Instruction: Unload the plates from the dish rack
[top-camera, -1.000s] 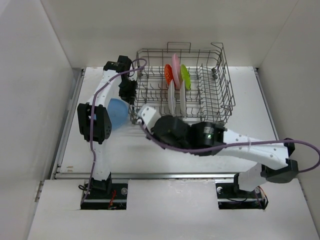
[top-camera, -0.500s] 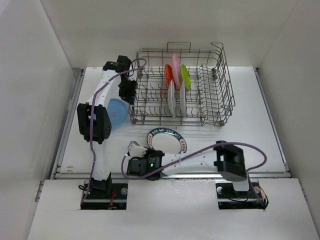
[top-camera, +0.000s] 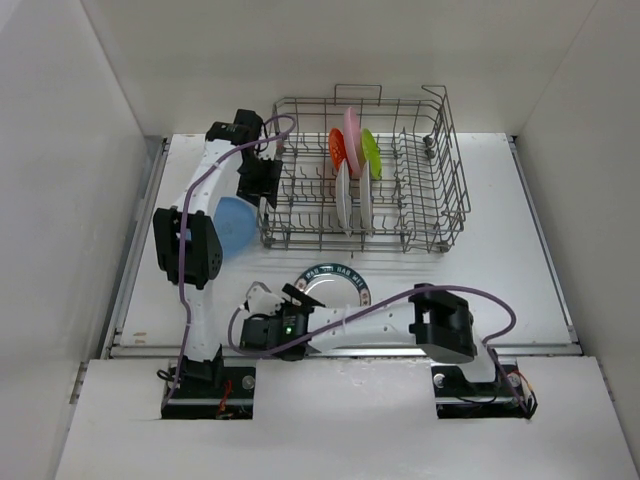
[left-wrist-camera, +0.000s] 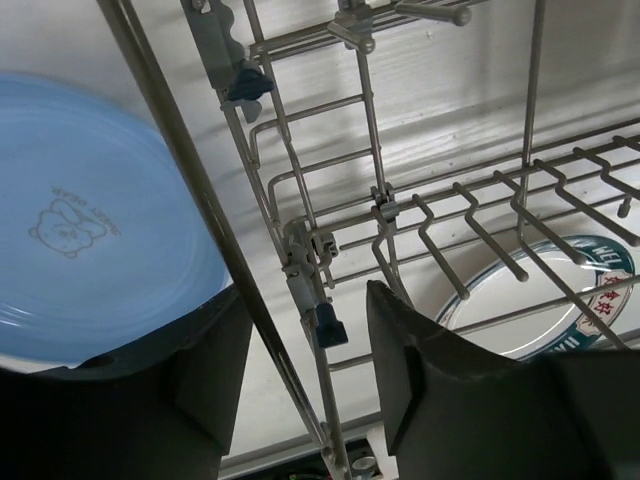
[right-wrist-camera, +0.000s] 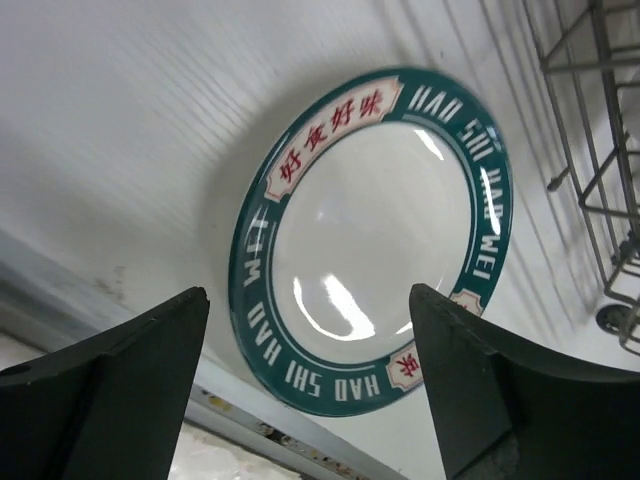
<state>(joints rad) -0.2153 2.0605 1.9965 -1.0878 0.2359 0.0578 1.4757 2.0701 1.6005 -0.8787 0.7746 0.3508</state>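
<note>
The grey wire dish rack (top-camera: 420, 190) stands at the back. It holds orange (top-camera: 337, 148), pink (top-camera: 351, 128) and green (top-camera: 371, 152) plates, plus two white ones (top-camera: 343, 195) on edge. A blue plate (top-camera: 236, 225) lies on the table left of the rack. A white plate with a dark green rim (top-camera: 338, 280) lies flat in front of it. My left gripper (top-camera: 262, 180) is open, its jaws either side of the rack's left rim wire (left-wrist-camera: 300, 300) without touching it. My right gripper (right-wrist-camera: 310, 340) is open and empty just short of the green-rimmed plate (right-wrist-camera: 375, 235).
The right arm lies folded low along the table's front rail (top-camera: 400, 350). A rack corner with a small wheel (right-wrist-camera: 610, 318) shows at the right of the right wrist view. White walls close in the table on both sides and at the back.
The right arm swung from the rack's front down to the near table edge, laid the green-rimmed plate flat and opened. The left gripper opened at the rack's rim.
</note>
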